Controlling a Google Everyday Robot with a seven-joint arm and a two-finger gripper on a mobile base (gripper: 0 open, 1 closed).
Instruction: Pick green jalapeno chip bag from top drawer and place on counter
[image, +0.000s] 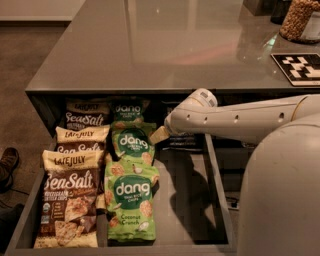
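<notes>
The top drawer (185, 200) stands pulled open under the counter (165, 45). My gripper (160, 135) reaches into the drawer's back middle, just right of the second green "dang" bag (132, 145). A dark bag with faint white lettering (184, 142), the jalapeno chip bag, lies at the back of the drawer. It sits right beside the gripper and is mostly hidden under my arm (235, 120). Whether the gripper touches it cannot be seen.
Three "dang" bags (131, 200) fill the middle column and brown-and-cream "Sea Salt" bags (70, 200) fill the left column. The drawer's right half shows bare grey floor. A marker tag (299, 66) and a jar (299, 20) sit at the counter's far right. A shoe (7, 165) is on the floor at left.
</notes>
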